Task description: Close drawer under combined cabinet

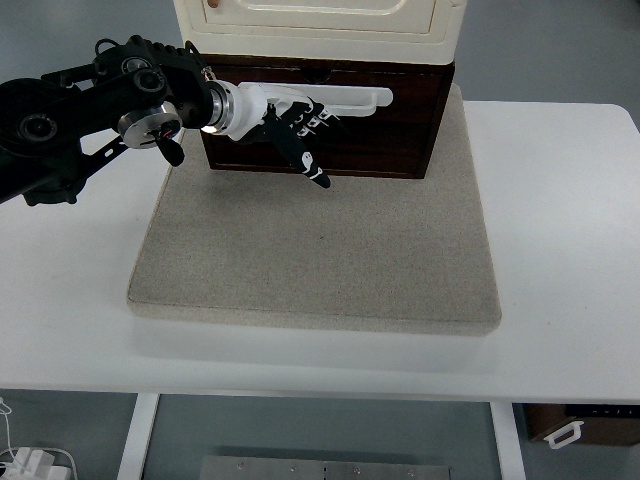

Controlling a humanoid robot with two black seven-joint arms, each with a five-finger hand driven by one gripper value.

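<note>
Drawer (330,140) sits at the far edge of the grey mat (320,250), under the cream upper cabinet (320,25). Its dark wood front faces me. I cannot tell from this steep angle how far it stands out from the cabinet body, or whether any gap is left.

Left hand (300,120) comes in from the picture's left on the black arm (80,120) and lies flat across the upper part of the drawer front. Its fingers (350,97) are stretched out straight and together, pointing to the right, with the dark-tipped thumb (305,160) hanging down over the wood. It grips nothing. Whether the palm actually presses the front or hovers just off it, I cannot say. Right arm does not show.

Handling judgement: wooden box, rigid, probably moderately light, sliding in its guide with some friction. No grasp needed; a flat push against the front is the right contact. I would press near the middle of the front so the drawer does not skew and jam. Risk: the cabinet stands loose on the mat and could slide or tip backward under a hard push, so I would go slowly.
</note>
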